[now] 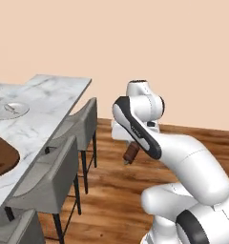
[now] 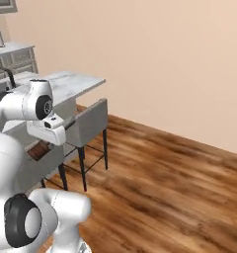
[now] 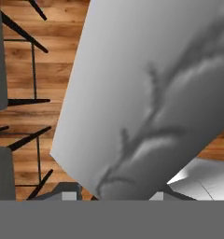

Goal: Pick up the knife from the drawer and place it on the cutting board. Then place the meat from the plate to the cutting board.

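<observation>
Now knife (image 1: pixel 131 153) hangs beside stools (image 1: pixel 54 178), held under gripper (image 1: pixel 130 151)

A home kitchen; marble island (image 1: pixel 49 102), grey bar stools (image 1: pixel 80 125), wood floor (image 2: pixel 165 183), cabinets (image 2: pixel 14 59).

My knife (image 1: pixel 131 153) blade is hidden behind my hand; cutting board (image 1: pixel 2 159) cut by left edge; plate (image 1: pixel 11 110) contents too small.

From behind the arm's left you look forward and down along the marble desk (image 1: pixel 49 102) and its grey chairs (image 1: pixel 83 121). From behind its right you see that same desk (image 2: pixel 73 84) farther off. The hand camera sits high above the wooden floor (image 3: pixel 39 70).
</observation>
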